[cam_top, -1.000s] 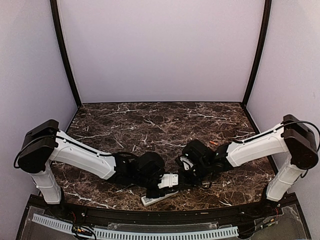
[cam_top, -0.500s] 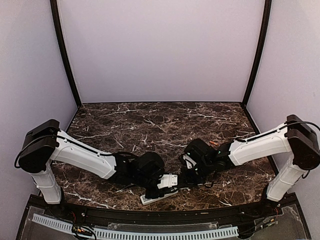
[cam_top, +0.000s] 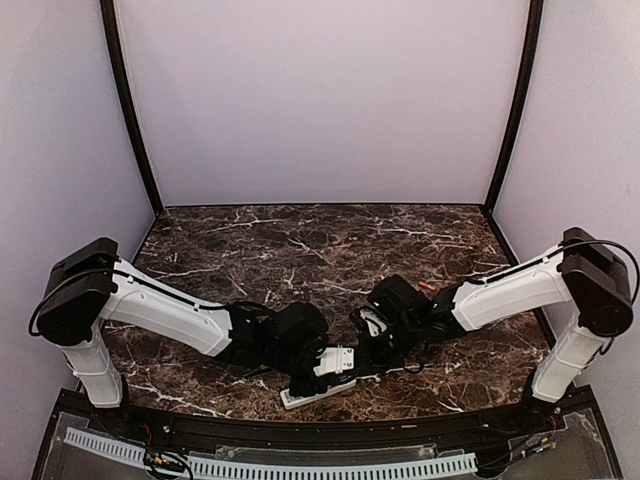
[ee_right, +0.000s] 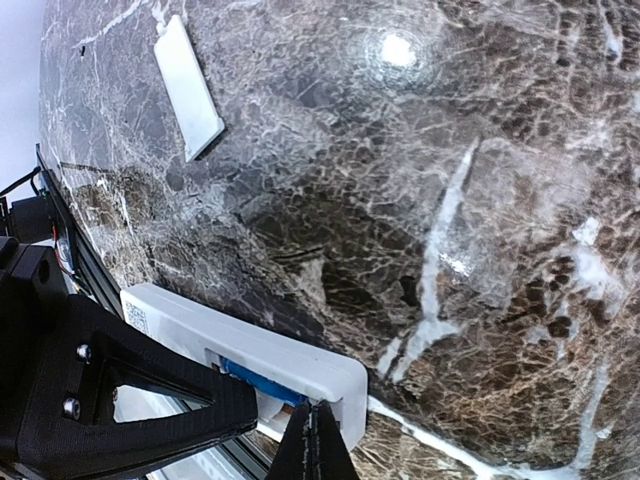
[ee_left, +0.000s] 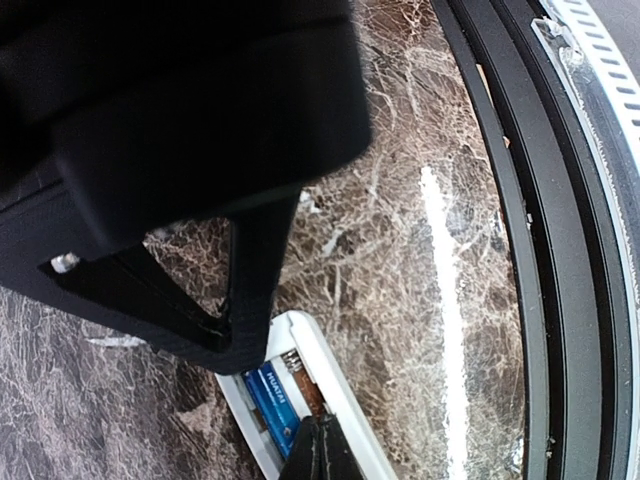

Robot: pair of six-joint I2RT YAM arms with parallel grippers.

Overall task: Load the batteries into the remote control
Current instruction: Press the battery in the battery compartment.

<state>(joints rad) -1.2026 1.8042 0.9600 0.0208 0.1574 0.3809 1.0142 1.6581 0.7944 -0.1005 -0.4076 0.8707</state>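
counter: dark brown marble, white veins
walls: pale lilac
slotted strip: white, along near edge

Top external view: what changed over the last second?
The right arm swayed slightly outward, then back. Nothing was taken or released. The left gripper and right gripper stay shut at the remote control, which has not visibly moved; the blue battery sits in its open bay.

Top camera looks down from behind; close wrist cameras share the remote control.
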